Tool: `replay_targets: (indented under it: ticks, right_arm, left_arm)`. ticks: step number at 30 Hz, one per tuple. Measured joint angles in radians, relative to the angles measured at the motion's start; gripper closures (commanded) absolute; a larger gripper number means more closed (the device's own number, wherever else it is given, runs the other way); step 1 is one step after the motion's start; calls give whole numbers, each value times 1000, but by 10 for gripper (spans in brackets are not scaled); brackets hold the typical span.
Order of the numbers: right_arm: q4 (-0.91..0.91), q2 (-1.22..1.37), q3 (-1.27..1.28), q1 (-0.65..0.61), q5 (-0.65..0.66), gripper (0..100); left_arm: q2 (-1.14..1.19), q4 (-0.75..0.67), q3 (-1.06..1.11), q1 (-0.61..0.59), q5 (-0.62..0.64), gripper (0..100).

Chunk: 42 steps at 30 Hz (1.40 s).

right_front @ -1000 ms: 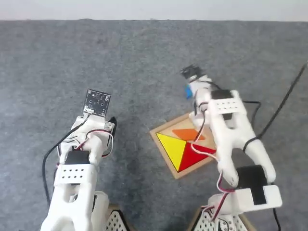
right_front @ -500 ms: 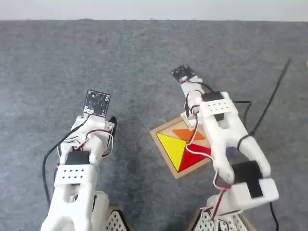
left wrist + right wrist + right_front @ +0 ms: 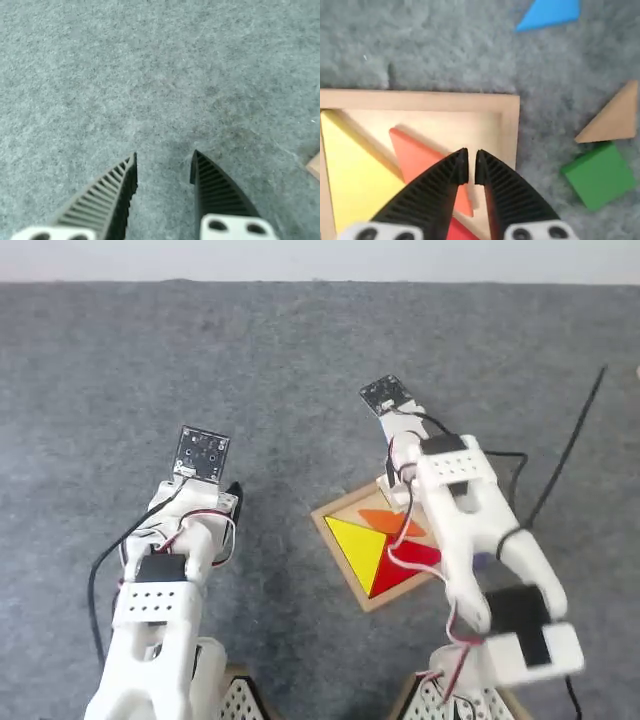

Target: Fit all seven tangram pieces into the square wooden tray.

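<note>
My left gripper (image 3: 162, 162) has its two black fingers spread apart. My right gripper (image 3: 471, 167) points down, fingers pinched nearly together. My right arm (image 3: 470, 520) is stretched out farther than my left arm (image 3: 165, 575).

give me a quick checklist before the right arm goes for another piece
1. Right gripper free: ok. Its fingers are all but shut with nothing between them, above the orange parallelogram.
2. Room in the wooden tray: ok. Bare floor shows beside the yellow triangle, the red triangle and the orange parallelogram.
3. All seven pieces in: not ok. The blue piece, tan triangle and green square lie on the carpet outside the tray.
4. Tan triangle and green square apart: cannot tell, they lie very close together.
5. Left gripper out of the way: ok. It is open over bare carpet, off the tray.
</note>
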Motion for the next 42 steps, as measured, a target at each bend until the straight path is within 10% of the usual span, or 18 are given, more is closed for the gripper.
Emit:
replay_targets:
  ticks: [42]
  right_arm:
    - [-141,-37,140,-181,-2,954]
  left_arm:
    - [0,0,0,0,0,826]
